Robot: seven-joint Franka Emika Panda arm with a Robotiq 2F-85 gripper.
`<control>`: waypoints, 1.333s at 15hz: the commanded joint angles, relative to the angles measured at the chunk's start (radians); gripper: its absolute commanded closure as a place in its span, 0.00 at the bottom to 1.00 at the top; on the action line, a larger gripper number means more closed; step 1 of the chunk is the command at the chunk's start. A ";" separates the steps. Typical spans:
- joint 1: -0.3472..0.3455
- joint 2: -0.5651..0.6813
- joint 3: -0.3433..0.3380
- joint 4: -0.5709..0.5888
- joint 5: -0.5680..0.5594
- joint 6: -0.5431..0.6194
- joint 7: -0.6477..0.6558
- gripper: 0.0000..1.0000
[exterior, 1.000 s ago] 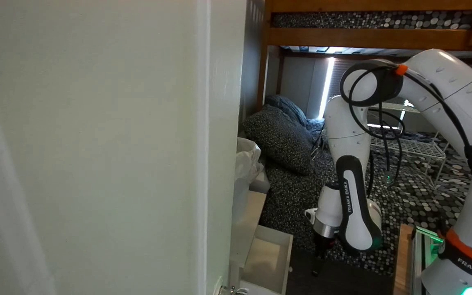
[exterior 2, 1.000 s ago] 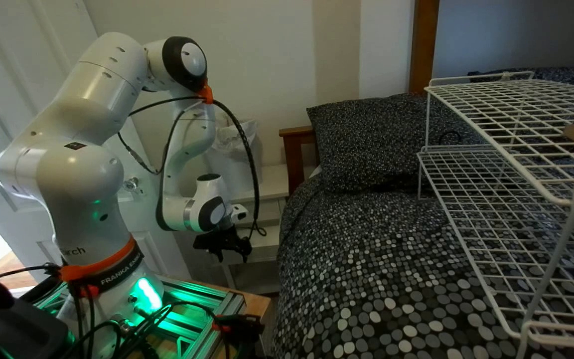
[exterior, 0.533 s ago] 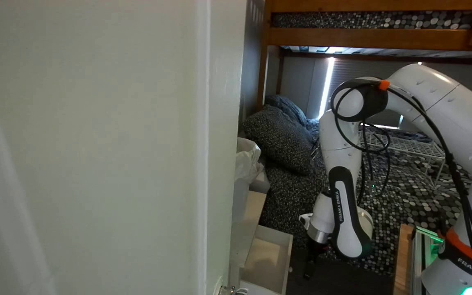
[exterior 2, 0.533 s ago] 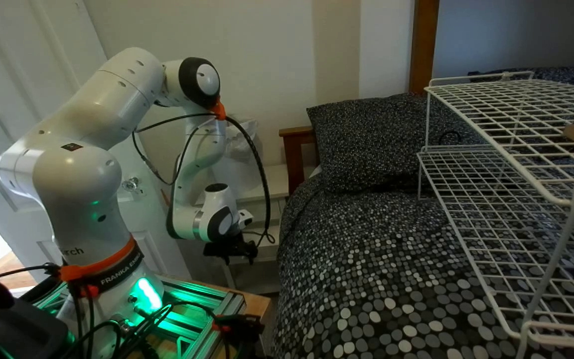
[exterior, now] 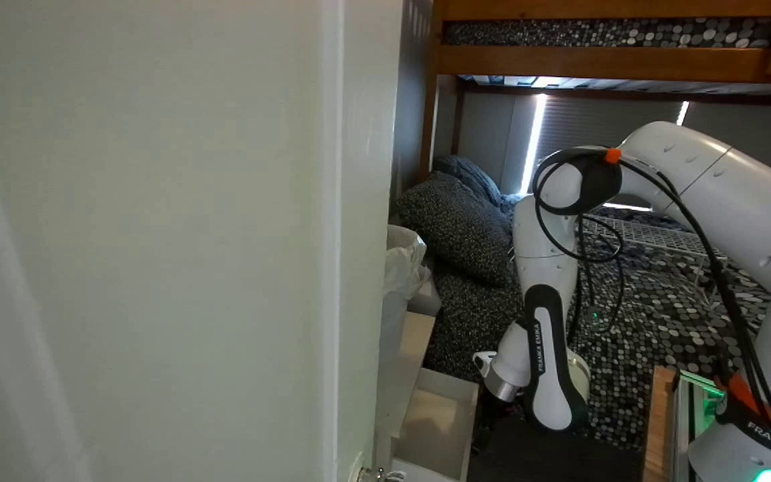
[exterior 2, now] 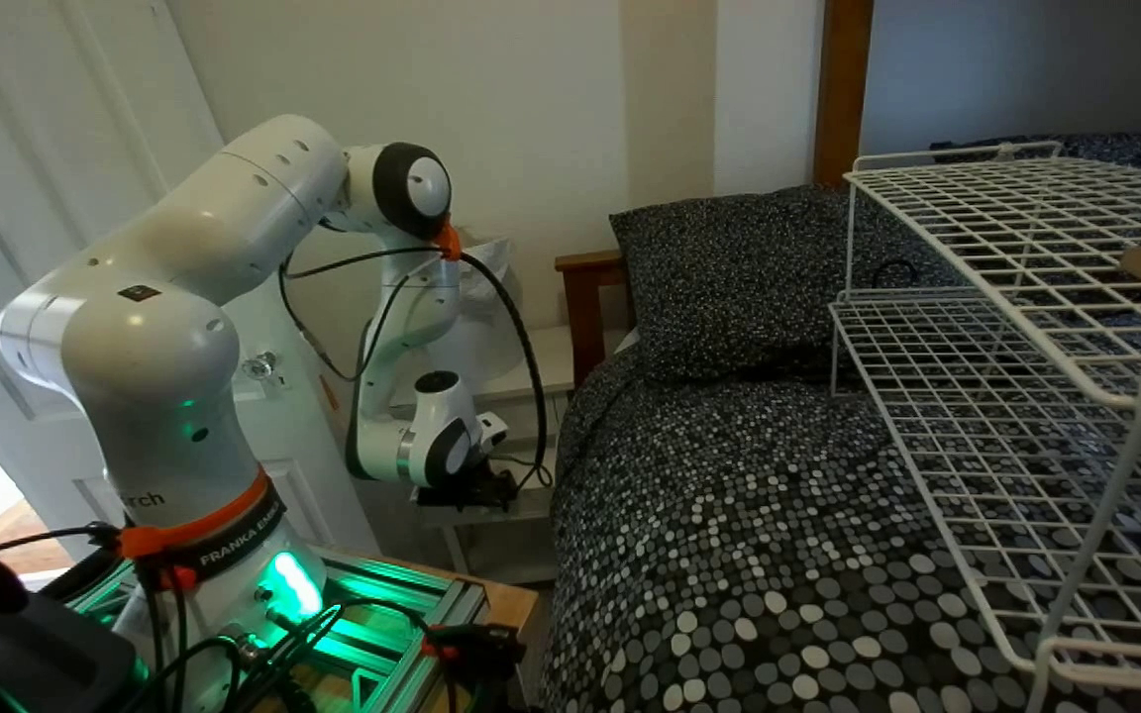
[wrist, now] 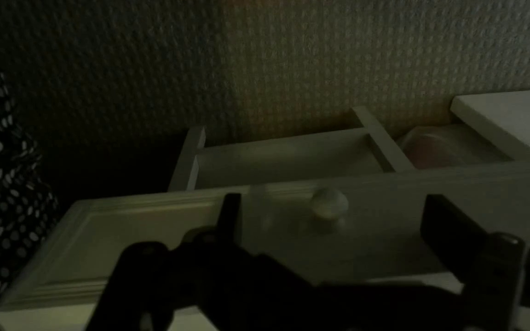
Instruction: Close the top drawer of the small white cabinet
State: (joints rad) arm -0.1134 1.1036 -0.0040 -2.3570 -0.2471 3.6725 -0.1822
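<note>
The small white cabinet [exterior: 407,375] stands beside the door, with its top drawer [exterior: 436,418] pulled out in an exterior view. The drawer's pale inside shows. The cabinet [exterior 2: 546,361] is partly hidden by my arm in an exterior view. My gripper [exterior: 482,428] is dark and hard to make out just in front of the drawer's front. It is also low by the cabinet in an exterior view [exterior 2: 471,493]. In the wrist view, my gripper [wrist: 334,200] is open. A white front panel [wrist: 375,230] with a round knob [wrist: 329,203] shows between its fingers. Contact cannot be told.
The white door [exterior: 191,234] fills the near side in an exterior view. The bed [exterior 2: 778,495] with dotted bedding runs beside the cabinet. A lined white bin [exterior 2: 481,337] stands on the cabinet. A wire rack [exterior 2: 1016,327] stands on the bed.
My arm has moved down and toward the cabinet, bringing the gripper to the front of the open drawer. The drawer has not visibly moved.
</note>
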 commanded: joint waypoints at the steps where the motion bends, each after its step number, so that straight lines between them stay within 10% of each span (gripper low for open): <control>1: -0.021 0.072 0.010 0.062 -0.016 0.036 0.003 0.00; 11: -0.040 0.143 0.021 0.140 -0.101 0.291 0.008 0.00; 20: -0.015 0.125 0.005 0.136 -0.093 0.276 0.018 0.00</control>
State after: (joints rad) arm -0.1426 1.2288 0.0125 -2.2224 -0.3348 3.9466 -0.1823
